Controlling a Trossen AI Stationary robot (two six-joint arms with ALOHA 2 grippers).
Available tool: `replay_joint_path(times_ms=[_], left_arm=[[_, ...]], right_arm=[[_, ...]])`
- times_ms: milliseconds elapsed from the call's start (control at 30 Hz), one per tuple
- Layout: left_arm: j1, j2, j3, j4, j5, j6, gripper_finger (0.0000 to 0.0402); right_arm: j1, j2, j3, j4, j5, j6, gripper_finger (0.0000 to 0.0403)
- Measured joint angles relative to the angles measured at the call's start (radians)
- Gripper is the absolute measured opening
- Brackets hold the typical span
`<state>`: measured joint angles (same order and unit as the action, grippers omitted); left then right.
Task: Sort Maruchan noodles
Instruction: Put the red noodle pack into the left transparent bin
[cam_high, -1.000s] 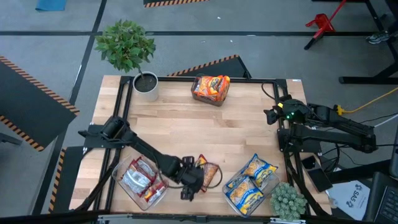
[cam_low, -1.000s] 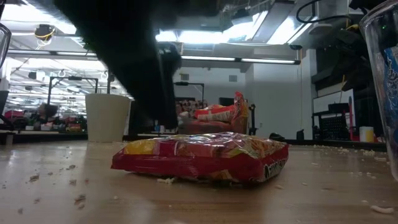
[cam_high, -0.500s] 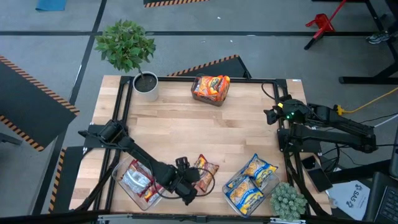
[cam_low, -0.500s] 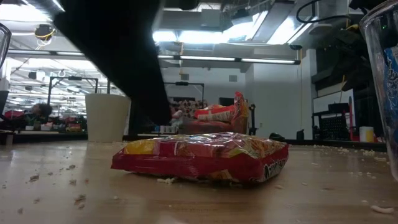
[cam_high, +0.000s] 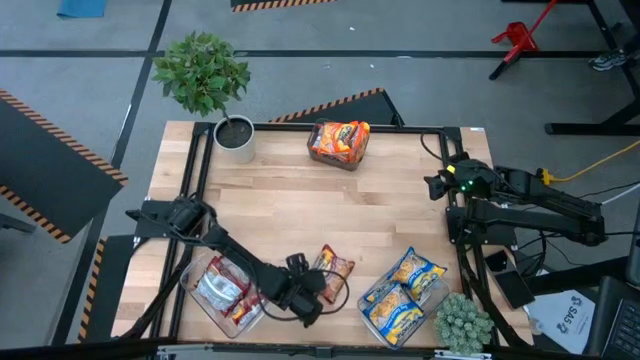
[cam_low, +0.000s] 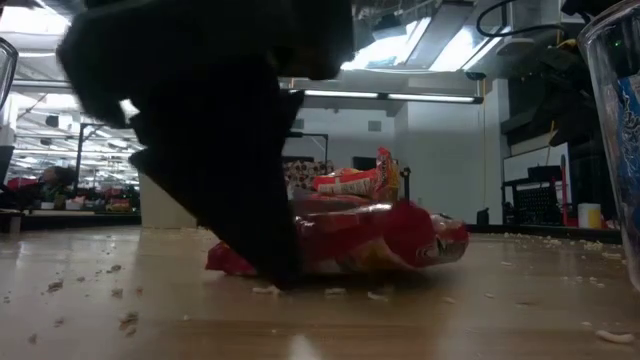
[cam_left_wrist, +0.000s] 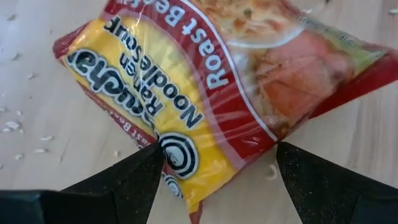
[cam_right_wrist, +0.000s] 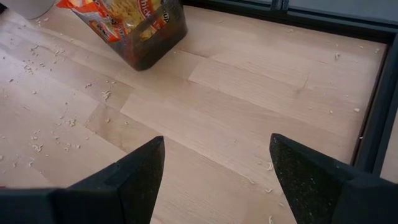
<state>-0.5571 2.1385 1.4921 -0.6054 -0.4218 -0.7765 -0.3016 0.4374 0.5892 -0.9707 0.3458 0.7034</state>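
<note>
A red-and-yellow Maruchan packet (cam_high: 335, 270) (cam_left_wrist: 217, 81) lies on the wood near the table's near edge. In the low view, the packet (cam_low: 390, 235) rests with one end tipped up. My left gripper (cam_high: 312, 288) (cam_left_wrist: 217, 155) is open and low over the packet's near end, with one finger on each side of it. More packets sit in three clear bins: orange ones at the far edge (cam_high: 340, 143), silver-and-red ones near left (cam_high: 225, 290), blue-and-yellow ones near right (cam_high: 405, 295). My right gripper (cam_high: 437, 185) (cam_right_wrist: 217, 146) waits open at the right edge. My left gripper comes slanting down from the table's near left, its open fingers astride the packet's near end. One fingertip (cam_left_wrist: 152, 163) meets the packet's yellow edge beside the round logo (cam_left_wrist: 177, 155). Whether the other finger (cam_left_wrist: 292, 158) touches the red edge, I cannot tell. The packet stays on the table, tilted.
A white pot with a leafy plant (cam_high: 237, 135) stands at the far left corner, and a small bushy plant (cam_high: 462, 322) at the near right corner. Noodle crumbs lie scattered on the wood. A black frame (cam_high: 300, 127) runs around the table. The middle of the table is bare wood.
My left gripper has come down toward the table and moved a little right, onto the packet's near end. The packet has been shoved a little toward the far edge and turned. It lay flat and long in the low view and now sits bunched with one end raised.
</note>
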Motion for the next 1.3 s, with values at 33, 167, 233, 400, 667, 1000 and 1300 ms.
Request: replay_joint_path(times_ms=[33, 167, 233, 400, 667, 1000, 1300], left_arm=[[0.005, 0.004, 0.000, 0.005, 0.018, 0.000, 0.0307], [0.025, 0.011, 0.003, 0.016, 0.084, 0.002, 0.0295], [0.033, 0.011, 0.003, 0.014, 0.089, 0.002, 0.0278], [0.040, 0.011, 0.003, 0.012, 0.086, 0.000, 0.0221], [0.041, 0.011, 0.001, 0.013, 0.086, -0.014, 0.0144], [0.037, -0.026, -0.003, -0.003, 0.133, -0.082, 0.0073], [0.037, -0.056, 0.061, -0.058, 0.153, -0.086, 0.0014]], right_arm=[[0.000, 0.000, 0.000, 0.000, -0.001, 0.000, 0.0280], [0.000, 0.000, 0.000, 0.000, -0.017, -0.001, 0.0280], [0.000, 0.000, 0.000, 0.000, -0.017, -0.002, 0.0280], [0.000, 0.000, 0.000, 0.000, -0.016, -0.002, 0.0280], [0.000, 0.000, 0.000, 0.000, -0.017, -0.002, 0.0280], [0.000, 0.000, 0.000, -0.001, -0.017, -0.002, 0.0280], [0.000, 0.000, 0.000, -0.006, -0.017, -0.002, 0.0280]])
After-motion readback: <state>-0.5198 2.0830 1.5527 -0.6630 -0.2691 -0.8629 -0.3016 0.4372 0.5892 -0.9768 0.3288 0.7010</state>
